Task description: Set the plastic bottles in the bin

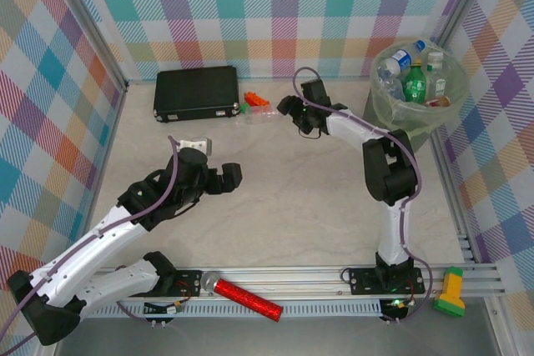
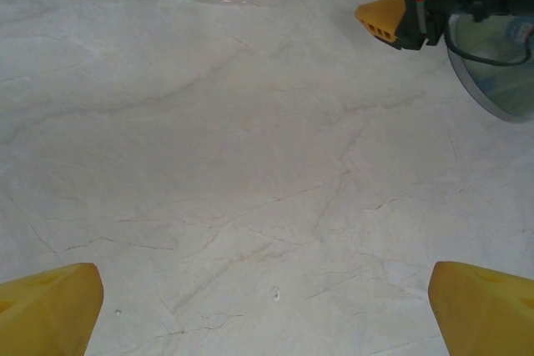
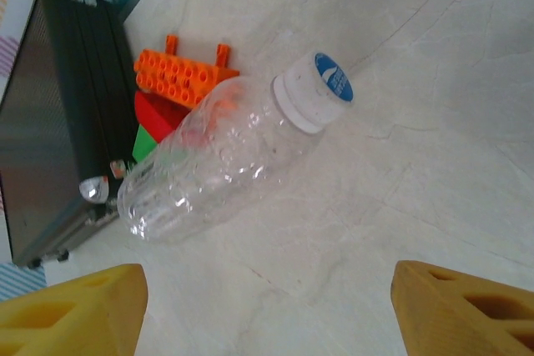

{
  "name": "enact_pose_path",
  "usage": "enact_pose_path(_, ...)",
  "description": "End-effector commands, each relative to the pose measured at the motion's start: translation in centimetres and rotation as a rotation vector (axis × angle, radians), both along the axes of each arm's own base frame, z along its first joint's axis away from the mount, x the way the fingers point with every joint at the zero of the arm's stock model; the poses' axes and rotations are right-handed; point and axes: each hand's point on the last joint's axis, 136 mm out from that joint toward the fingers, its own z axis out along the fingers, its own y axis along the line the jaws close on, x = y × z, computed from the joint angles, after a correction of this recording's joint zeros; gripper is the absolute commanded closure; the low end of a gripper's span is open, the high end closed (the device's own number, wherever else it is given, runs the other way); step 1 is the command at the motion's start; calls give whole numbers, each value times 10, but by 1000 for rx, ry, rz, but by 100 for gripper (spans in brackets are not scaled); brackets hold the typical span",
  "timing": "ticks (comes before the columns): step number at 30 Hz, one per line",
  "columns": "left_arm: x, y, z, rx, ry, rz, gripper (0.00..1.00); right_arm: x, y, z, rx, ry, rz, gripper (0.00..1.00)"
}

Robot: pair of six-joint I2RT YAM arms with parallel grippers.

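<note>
lying in bin (image 1: 399, 112): several bottles (image 1: 415, 83)

Clutter on the desk (image 1: 275, 198)
Black case (image 1: 197, 93) at the back, orange bricks (image 1: 257, 102) beside it; red glittery cylinder (image 1: 248, 298) at the near edge.

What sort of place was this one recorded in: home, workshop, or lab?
Most likely a lab test cell: colourful checked panels wall in a marble-look tabletop, aluminium rails carry two robot arms, and a lined bin of plastic bottles looks like a staged prop.
</note>
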Motion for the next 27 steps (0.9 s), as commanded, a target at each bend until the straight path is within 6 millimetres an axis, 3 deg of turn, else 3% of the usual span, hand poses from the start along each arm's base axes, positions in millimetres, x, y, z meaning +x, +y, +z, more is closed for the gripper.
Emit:
enact_pose_path(1,-3,3,1,2,1,-17,0,24,-2,2,106,11,-127,23)
enact_pose_path(16,-10,8,3,0,3,-17,0,63,5,-36,261,105,-265,30)
enact_pose_path(27,-12,12,1,4,-2,-11,0,61,19,-50,294,170,-246,37)
